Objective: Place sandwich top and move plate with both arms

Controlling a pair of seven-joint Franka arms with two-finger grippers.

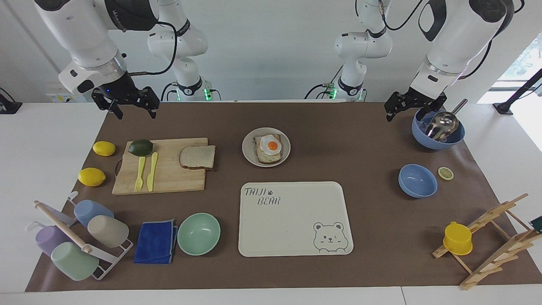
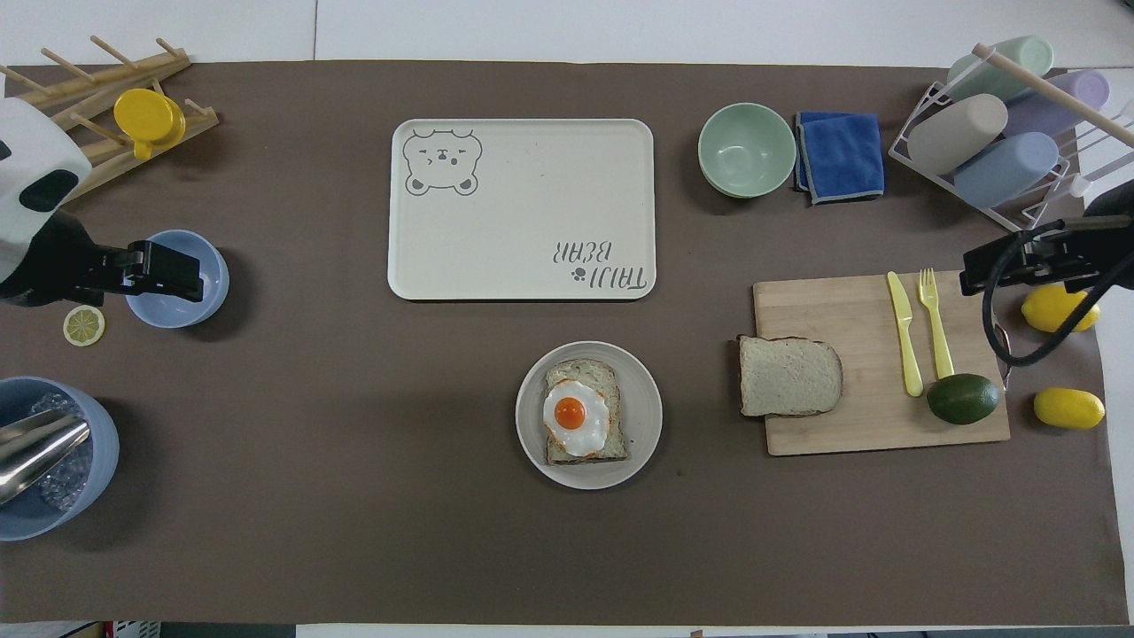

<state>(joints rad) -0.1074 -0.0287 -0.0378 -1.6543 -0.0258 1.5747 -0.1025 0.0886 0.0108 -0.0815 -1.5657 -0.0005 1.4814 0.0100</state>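
Pale-brown sandwich top (image 2: pixel 788 376), one slice, lies at centre right of the overhead view on the wooden cutting board (image 2: pixel 877 372), overhanging its edge toward the plate. One plate (image 1: pixel 250 154) sits mid-frame with one egg-topped bread slice (image 2: pixel 580 423) on it, nearer the robots than the bear tray (image 2: pixel 523 208). I count two lemons (image 1: pixel 103 148), one avocado (image 1: pixel 140 147), one fork, one knife, one mint bowl (image 1: pixel 198 233), two blue bowls (image 1: pixel 417 181).

Right gripper (image 1: pixel 133 106) hangs at upper left of the facing view, fingers spread, holding nothing. Left gripper (image 1: pixel 413 104) hangs at upper right beside the ladle bowl, fingers apart, empty.

Facing view shows both arms in part and their bases at top; overhead shows only gripper ends at the side edges.
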